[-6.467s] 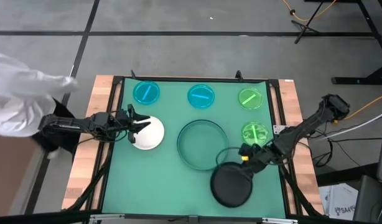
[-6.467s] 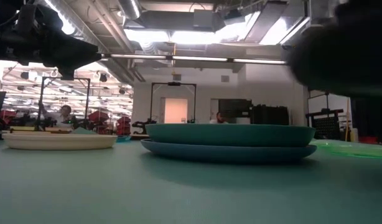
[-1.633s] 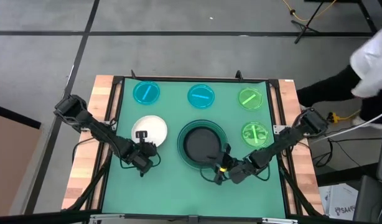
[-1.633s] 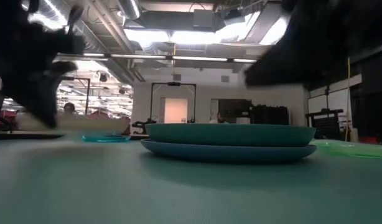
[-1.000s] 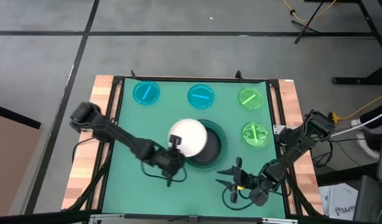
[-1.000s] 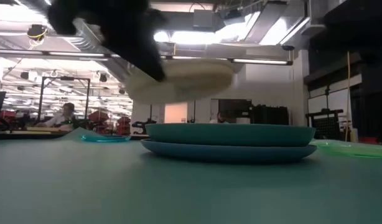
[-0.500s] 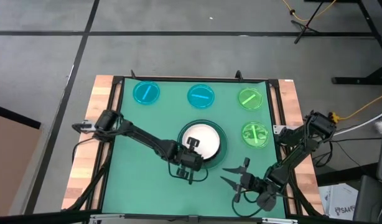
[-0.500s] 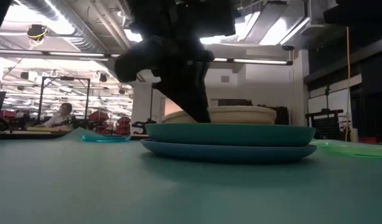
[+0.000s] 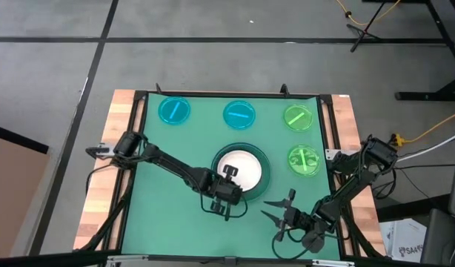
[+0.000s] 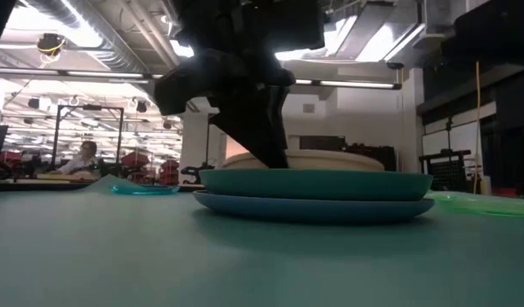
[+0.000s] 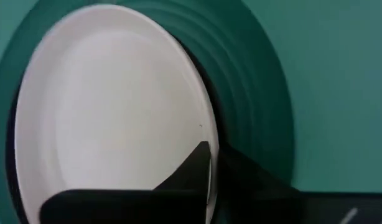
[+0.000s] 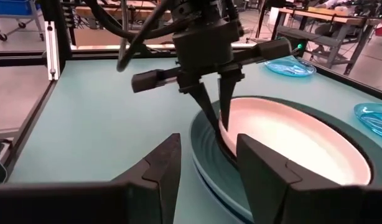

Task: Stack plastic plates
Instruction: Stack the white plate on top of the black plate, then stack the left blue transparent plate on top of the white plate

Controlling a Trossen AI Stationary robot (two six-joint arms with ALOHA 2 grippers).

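Note:
A white plate (image 9: 241, 165) lies on a black plate (image 9: 260, 173), which sits inside a large teal plate (image 9: 267, 165) at the table's middle. In the low view a pale blue plate (image 10: 313, 208) shows under the teal one. My left gripper (image 9: 231, 176) stands at the white plate's near-left rim, shut on it. My right gripper (image 9: 275, 219) hovers open near the table's near edge, right of the stack, with nothing between its fingers. Two small cyan plates (image 9: 174, 110) (image 9: 239, 114) and two small green plates (image 9: 298, 117) (image 9: 304, 159) lie flat on the mat. My left gripper has the white plate's near-left rim (image 11: 207, 134) between its two fingers, one finger (image 12: 229, 102) over the plate's inner side and the other (image 12: 204, 102) outside the rim. The fingers come from above, pointing down. The plate lies level on the black plate.
The green mat (image 9: 168, 215) has free room at the near left and near the front edge. A black frame (image 9: 138, 148) borders the mat, with wooden table strips (image 9: 101, 200) outside it. People and benches show far behind in the low view.
My left gripper has carried the white plate from left of the stack to over its middle and lowered it onto the black plate; the plate now lies level inside the teal plate. My right gripper has drawn back a little toward the near edge.

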